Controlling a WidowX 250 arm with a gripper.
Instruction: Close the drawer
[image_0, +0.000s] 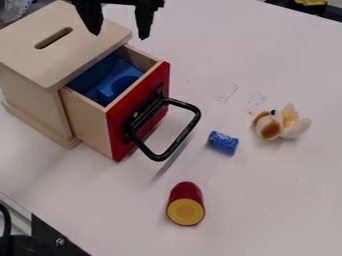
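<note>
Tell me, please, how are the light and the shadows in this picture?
In the camera view, the light on the white table looks soft; a faint shadow stretches below the black handle; inside the open drawer, the deeper part is darker.

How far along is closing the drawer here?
No closing is evident yet: the red-fronted wooden drawer juts out of the pale wooden box, a blue object visible inside. Nothing is in hand; the black two-finger gripper hangs open near the box's top. Left: pushing the drawer in.

Smooth pale wood box (37, 62)
</note>
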